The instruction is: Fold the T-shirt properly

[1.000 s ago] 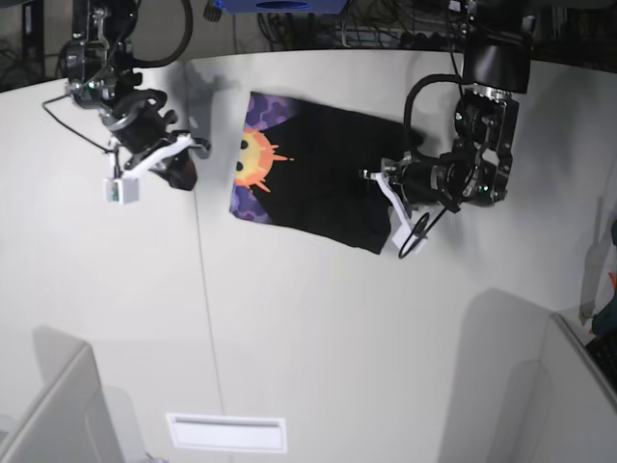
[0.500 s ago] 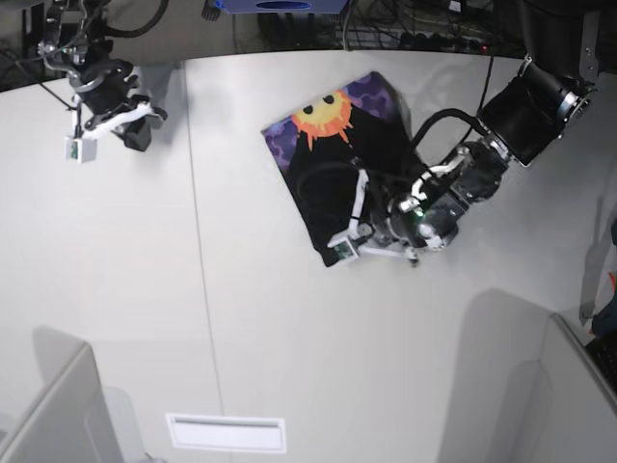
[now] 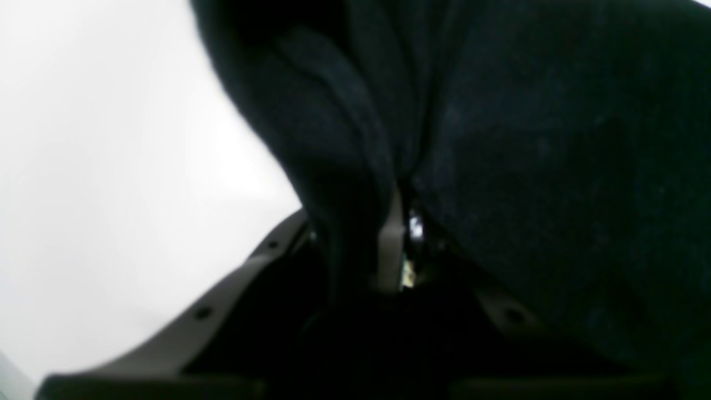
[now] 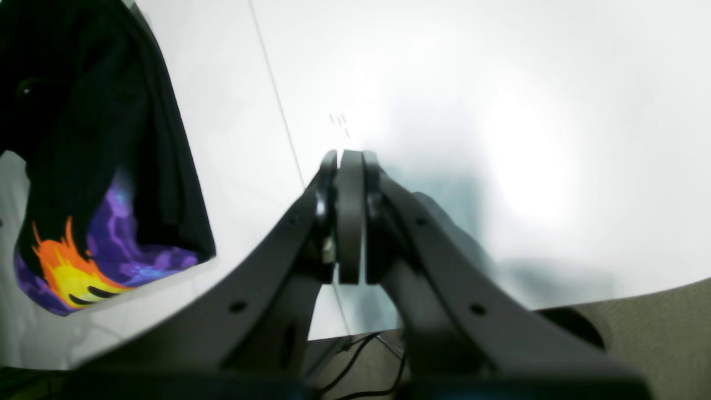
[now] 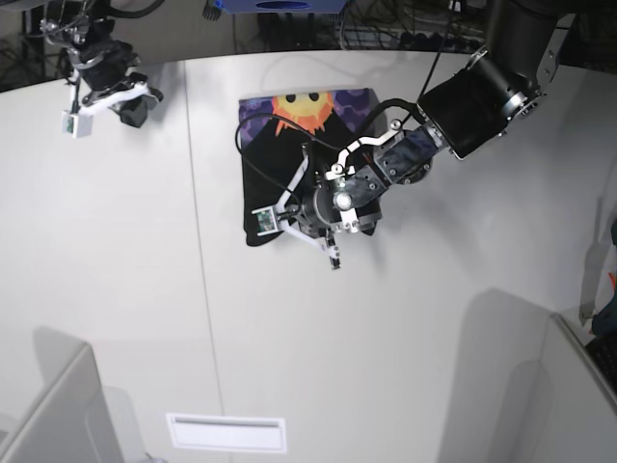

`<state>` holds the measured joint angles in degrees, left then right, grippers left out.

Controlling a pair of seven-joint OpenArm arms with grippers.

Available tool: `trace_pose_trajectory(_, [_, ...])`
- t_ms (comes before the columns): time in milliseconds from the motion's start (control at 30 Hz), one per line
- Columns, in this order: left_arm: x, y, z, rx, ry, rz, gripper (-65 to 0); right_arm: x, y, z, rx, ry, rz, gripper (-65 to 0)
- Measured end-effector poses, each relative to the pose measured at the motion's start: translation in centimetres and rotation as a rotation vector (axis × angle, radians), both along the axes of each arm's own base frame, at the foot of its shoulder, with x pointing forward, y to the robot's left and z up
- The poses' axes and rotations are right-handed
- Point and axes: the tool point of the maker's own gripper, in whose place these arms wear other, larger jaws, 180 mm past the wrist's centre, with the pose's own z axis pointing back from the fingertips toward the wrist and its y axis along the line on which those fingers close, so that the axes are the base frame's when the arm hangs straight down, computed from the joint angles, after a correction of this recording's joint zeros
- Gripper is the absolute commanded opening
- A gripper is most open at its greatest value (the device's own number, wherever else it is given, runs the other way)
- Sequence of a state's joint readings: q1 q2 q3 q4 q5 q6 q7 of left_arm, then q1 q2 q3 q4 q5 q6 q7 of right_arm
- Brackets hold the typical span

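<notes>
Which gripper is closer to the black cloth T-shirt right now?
Left. The left gripper is clamped on the black cloth T-shirt; the right gripper is shut empty, off beyond its far-left side.

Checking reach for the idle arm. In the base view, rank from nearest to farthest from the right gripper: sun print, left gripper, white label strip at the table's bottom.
1. Sun print on the T-shirt, top centre, to the side of the right gripper.
2. Left gripper, mid-table, over the shirt's lower part.
3. White label strip, bottom edge, far from it.
</notes>
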<state>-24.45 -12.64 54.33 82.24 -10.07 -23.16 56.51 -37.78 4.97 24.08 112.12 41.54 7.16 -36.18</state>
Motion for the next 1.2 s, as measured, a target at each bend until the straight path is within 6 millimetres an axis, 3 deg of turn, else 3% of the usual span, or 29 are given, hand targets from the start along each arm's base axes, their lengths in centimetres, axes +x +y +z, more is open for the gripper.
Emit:
trace_pose_trajectory(633, [0.2, -0.1, 0.1, -0.003, -0.001, 0.000, -65.0, 0.1, 0.2, 0.0, 0.005, -0.002, -0.002, -65.0])
trace_pose_trajectory(833, [0.7, 0.1, 0.4, -0.003, -0.016, 0.009, -32.6, 0.1, 0.2, 0.0, 0.005, -0.002, -0.002, -65.0])
trace_pose_trajectory(900, [1.0, 0.1, 0.6, 0.000, -0.027, 0.012, -26.2, 0.1, 0.2, 0.0, 0.005, -0.002, -0.002, -65.0])
trace_pose_trajectory(1000, [1.5, 0.1, 1.0, 0.000, -0.035, 0.009, -21.2, 0.1, 0.2, 0.0, 0.005, -0.002, -0.002, -65.0])
trace_pose_trajectory(1133, [2.1, 0.3, 1.7, -0.002, -0.039, 0.011, -20.9, 0.1, 0.2, 0.0, 0.006, -0.002, -0.002, -65.0])
trace_pose_trajectory(1200, [2.6, 0.2, 3.1, -0.039, -0.055, 0.029, -21.1, 0.1, 0.2, 0.0, 0.005, -0.003, -0.002, -65.0])
